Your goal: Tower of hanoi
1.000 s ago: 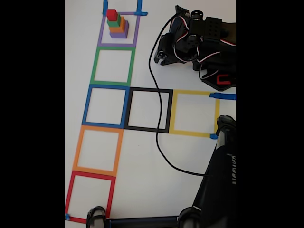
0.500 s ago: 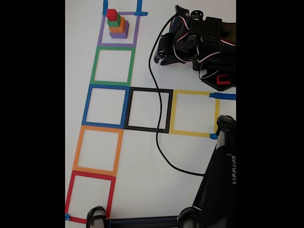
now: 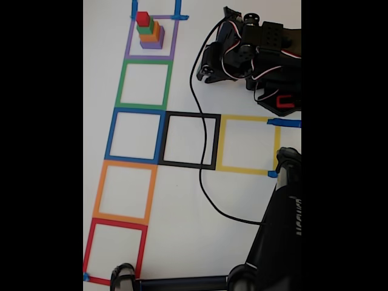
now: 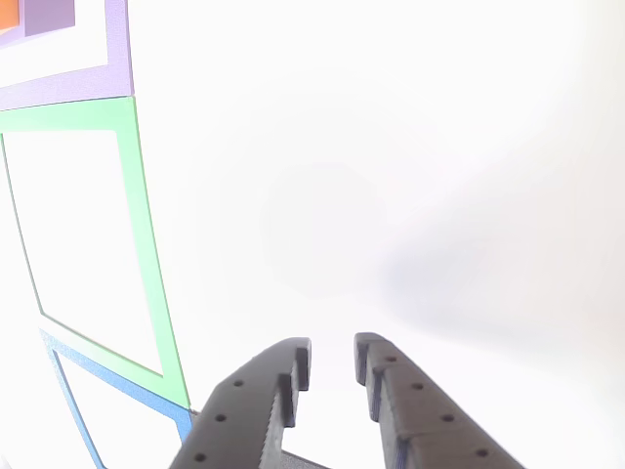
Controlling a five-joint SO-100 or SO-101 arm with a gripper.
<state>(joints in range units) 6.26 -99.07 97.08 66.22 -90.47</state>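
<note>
The tower of hanoi stands stacked in the fixed view at about 11 o'clock of the white table (image 3: 182,206): the purple cube (image 3: 152,43) at the bottom, the orange cube (image 3: 151,33) on it, the green cube (image 3: 145,26) on that and the red cube (image 3: 142,17) on top, all inside the purple tape square (image 3: 151,36), toward its upper half. Below that square run a green tape square (image 3: 144,84), a blue one (image 3: 136,134), an orange one (image 3: 123,191) and a red one (image 3: 115,250), with a black square (image 3: 189,140) and a yellow square (image 3: 248,145) off toward 3 o'clock of the blue one. The arm (image 3: 254,57) sits folded low at about 1 o'clock of the fixed view, its black body and white wiring bunched together beside the purple and green squares, with a black cable (image 3: 203,176) trailing down across the black square. In the other view the gripper (image 4: 332,363) enters from 6 o'clock, its two black fingers (image 4: 256,405) pointing up over bare table with a narrow gap between the tips and nothing held. From the gripper there, the stack lies well apart at about 10 o'clock, where a corner of the purple cube (image 4: 49,15) and a sliver of orange show at the frame's edge, beyond the green square (image 4: 137,195)
</note>
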